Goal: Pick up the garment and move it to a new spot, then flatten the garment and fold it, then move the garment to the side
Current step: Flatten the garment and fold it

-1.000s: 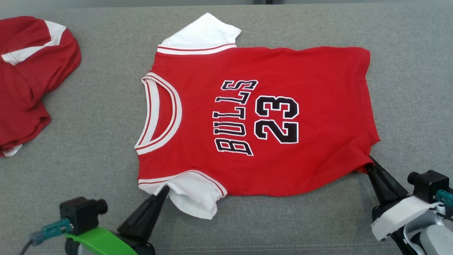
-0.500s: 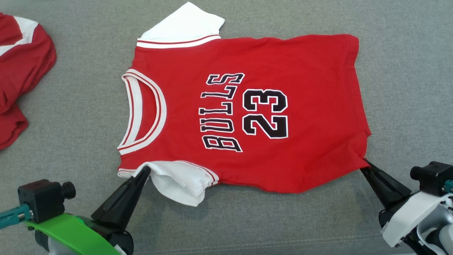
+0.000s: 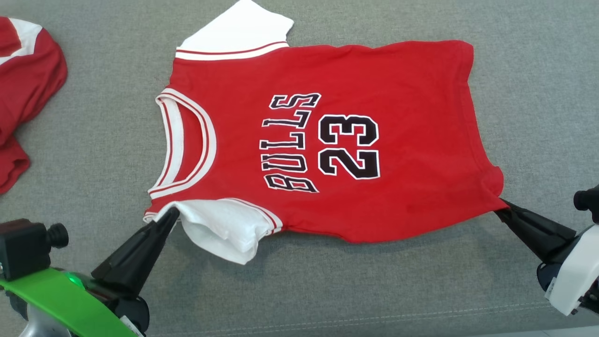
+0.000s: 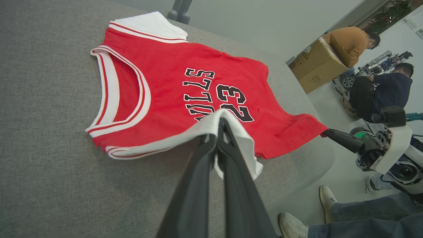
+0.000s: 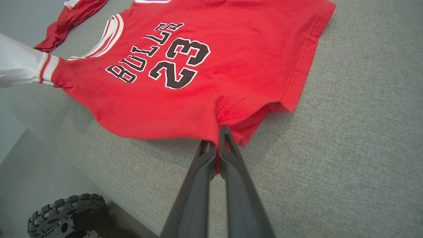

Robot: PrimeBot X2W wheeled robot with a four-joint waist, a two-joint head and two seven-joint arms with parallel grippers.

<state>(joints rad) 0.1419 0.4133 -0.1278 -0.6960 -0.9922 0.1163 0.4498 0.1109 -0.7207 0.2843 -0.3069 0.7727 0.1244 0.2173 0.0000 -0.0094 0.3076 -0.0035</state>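
The garment point(image 3: 327, 140) is a red jersey with white sleeves and black "BULLS 23" lettering, spread on the grey cushion with its neck toward the left. My left gripper point(image 3: 171, 216) is shut on the near white sleeve, which lifts off the cushion in the left wrist view point(image 4: 220, 123). My right gripper point(image 3: 500, 206) is shut on the near hem corner, bunching the red cloth there point(image 5: 220, 132). The near edge of the garment point(image 5: 158, 99) hangs slightly raised between the two grips.
A second red and white garment point(image 3: 23, 89) lies crumpled at the far left. The grey cushion point(image 3: 327, 290) has a front edge close to my grippers. People sit by a cardboard box point(image 4: 317, 66) beyond the cushion, and a person's shoes point(image 4: 294, 224) stand near it.
Both grippers have risen, lifting the garment's near edge. The head camera has also shifted, so the whole scene slid left and up.
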